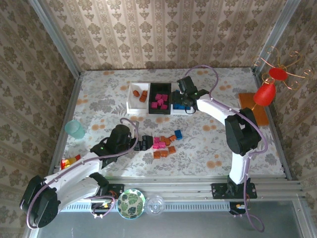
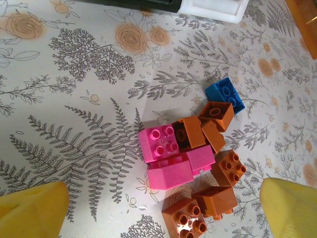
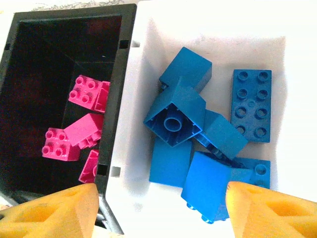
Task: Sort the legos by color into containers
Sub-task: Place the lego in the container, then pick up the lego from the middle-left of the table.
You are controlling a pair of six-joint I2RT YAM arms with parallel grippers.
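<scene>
Containers: three bins joined in a row. The left white bin (image 1: 131, 102) holds three orange-brown legos (image 1: 143, 96), the black bin (image 3: 124, 99) holds at least four pink legos (image 3: 86, 91), and the right white bin (image 3: 297, 49) holds about seven blue legos (image 3: 173, 116). Loose on the table (image 1: 223, 144): one blue brick (image 2: 225, 95), three pink bricks (image 2: 158, 144) and about six orange-brown bricks (image 2: 229, 167), piled too closely for a firm count. Sundries: one teal cup (image 1: 75, 129), one round green-patterned plate (image 1: 131, 202), one clear round item (image 1: 155, 204).
</scene>
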